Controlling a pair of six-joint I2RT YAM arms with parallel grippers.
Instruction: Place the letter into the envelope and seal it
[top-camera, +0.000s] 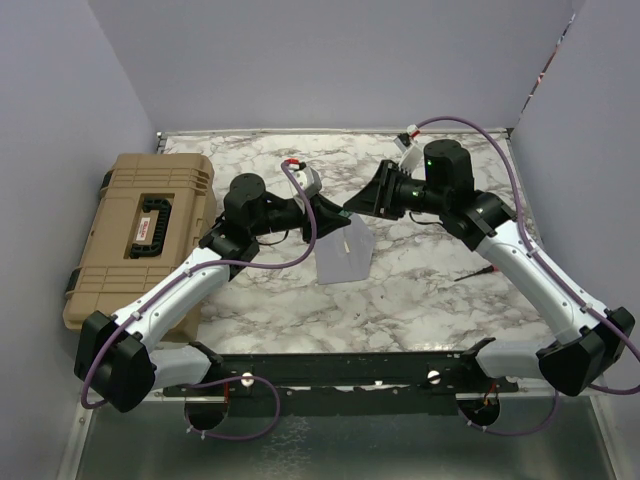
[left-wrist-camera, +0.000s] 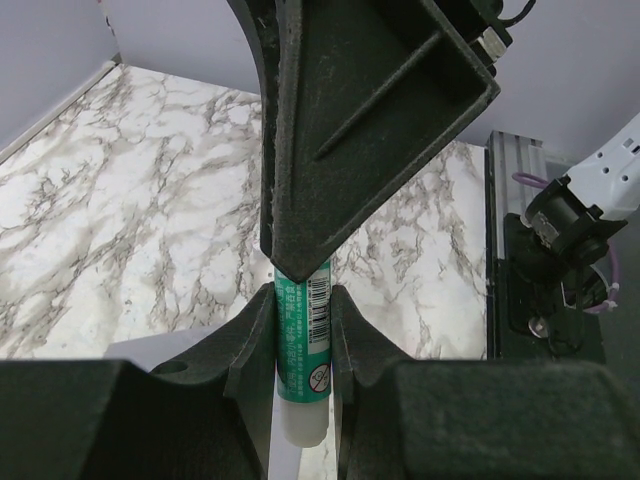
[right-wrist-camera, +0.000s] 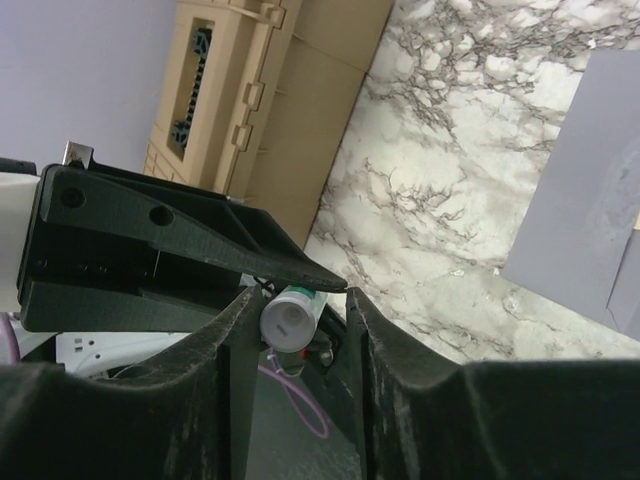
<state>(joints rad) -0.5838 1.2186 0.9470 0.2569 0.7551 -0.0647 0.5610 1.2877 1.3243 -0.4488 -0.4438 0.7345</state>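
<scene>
L tool (left-wrist-camera: 300, 308): grips green glue stick (left-wrist-camera: 303, 365) | R tool (right-wrist-camera: 298, 300): straddles round white end (right-wrist-camera: 288, 322)

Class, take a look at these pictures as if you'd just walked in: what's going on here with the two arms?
The left end effector is shut on a green-labelled glue stick, holding it up above the marble table. The right end effector has its fingers on either side of the stick's white end, but it is unclear whether it grips it. The grey envelope lies flat on the table beneath them, its flap apparently open.
</scene>
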